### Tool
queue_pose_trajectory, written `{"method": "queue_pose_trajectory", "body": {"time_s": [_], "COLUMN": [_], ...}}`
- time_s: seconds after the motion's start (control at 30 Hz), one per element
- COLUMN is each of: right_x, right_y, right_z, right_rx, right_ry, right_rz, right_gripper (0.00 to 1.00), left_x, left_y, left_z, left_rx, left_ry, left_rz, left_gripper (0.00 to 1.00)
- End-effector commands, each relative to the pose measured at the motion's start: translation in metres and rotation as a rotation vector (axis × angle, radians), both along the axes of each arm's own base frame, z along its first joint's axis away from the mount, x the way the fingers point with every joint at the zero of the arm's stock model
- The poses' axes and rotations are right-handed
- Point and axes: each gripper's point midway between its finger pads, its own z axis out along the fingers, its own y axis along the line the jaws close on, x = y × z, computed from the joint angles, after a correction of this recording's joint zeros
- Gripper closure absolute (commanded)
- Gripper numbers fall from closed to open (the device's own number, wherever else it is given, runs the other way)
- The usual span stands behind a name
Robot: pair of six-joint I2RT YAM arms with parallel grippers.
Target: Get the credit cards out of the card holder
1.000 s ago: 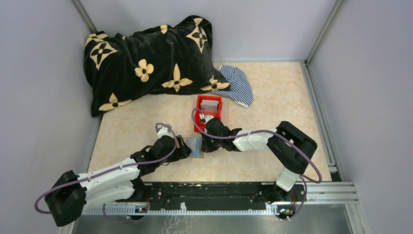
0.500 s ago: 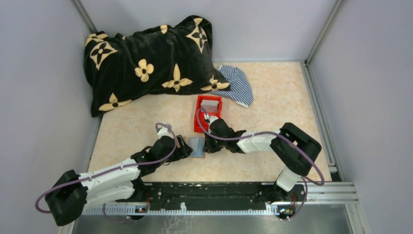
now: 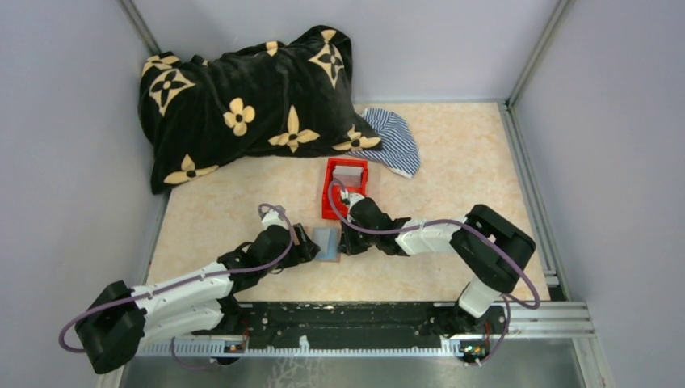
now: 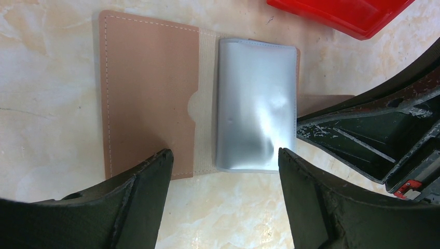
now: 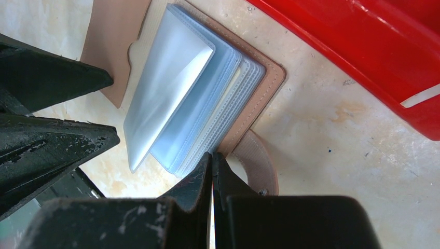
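Note:
The card holder (image 3: 326,242) lies open on the table between my two grippers. Its brown leather panel (image 4: 148,98) is flat, and its grey-blue plastic sleeves (image 5: 187,104) fan up from the brown-bordered half (image 5: 267,83). My left gripper (image 4: 224,155) is open just short of its near edge and touches nothing. My right gripper (image 5: 211,155) is shut with nothing between its fingers, its tip against the sleeves' edge beside the brown strap (image 5: 262,166). No credit cards show plainly in the sleeves. A grey card-like rectangle (image 3: 348,175) lies in the red bin.
The red plastic bin (image 3: 333,192) stands just behind the holder, close to the right wrist. A black pillow with tan flowers (image 3: 242,105) and a striped cloth (image 3: 393,139) lie at the back. Grey walls close in both sides.
The right gripper has shifted slightly to the right, and the raised sleeves have dropped flatter. The left arm has not moved.

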Motion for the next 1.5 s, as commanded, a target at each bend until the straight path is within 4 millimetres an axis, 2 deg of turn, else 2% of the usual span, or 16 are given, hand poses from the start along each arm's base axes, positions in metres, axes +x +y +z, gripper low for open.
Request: {"method": "queue_pose_trajectory", "body": {"time_s": [0.0,0.07,0.1,0.2,0.33,0.63,0.87,1.2,1.37,1.47], "right_x": [-0.01,-0.009,-0.011,-0.01,-0.006,0.0,0.004,0.003,0.002,0.003], "right_y": [-0.013,-0.01,-0.009,0.003,0.022,0.04,0.059,0.067,0.078,0.08], "right_z": [-0.015,-0.015,-0.023,-0.026,-0.021,-0.015,0.002,0.022,0.037,0.046], "right_rx": [-0.054,-0.05,-0.063,-0.057,-0.019,0.021,0.105,0.162,0.228,0.257], "right_ry": [0.038,0.04,0.055,0.059,0.058,0.051,0.038,0.012,0.007,-0.006], "right_rz": [0.009,0.017,0.022,0.046,0.061,0.09,0.125,0.159,0.181,0.184], "right_gripper": [1.0,1.0,1.0,1.0,1.0,1.0,1.0,1.0,1.0,0.92], "left_x": [-0.029,-0.029,-0.03,-0.032,-0.037,-0.043,-0.043,-0.043,-0.041,-0.041], "left_y": [0.016,0.015,0.014,0.014,0.014,0.01,0.011,0.01,0.01,0.013], "left_z": [-0.038,-0.038,-0.039,-0.043,-0.05,-0.057,-0.053,-0.054,-0.05,-0.05], "left_rx": [0.087,0.085,0.085,0.082,0.082,0.052,0.029,0.026,0.026,0.028], "left_ry": [0.138,0.138,0.14,0.155,0.175,0.199,0.173,0.172,0.158,0.152], "left_rz": [-0.042,-0.045,-0.048,-0.053,-0.062,-0.077,-0.079,-0.085,-0.083,-0.077], "left_gripper": [0.19,0.19,0.19,0.19,0.19,0.21,0.2,0.2,0.2,0.2]}}
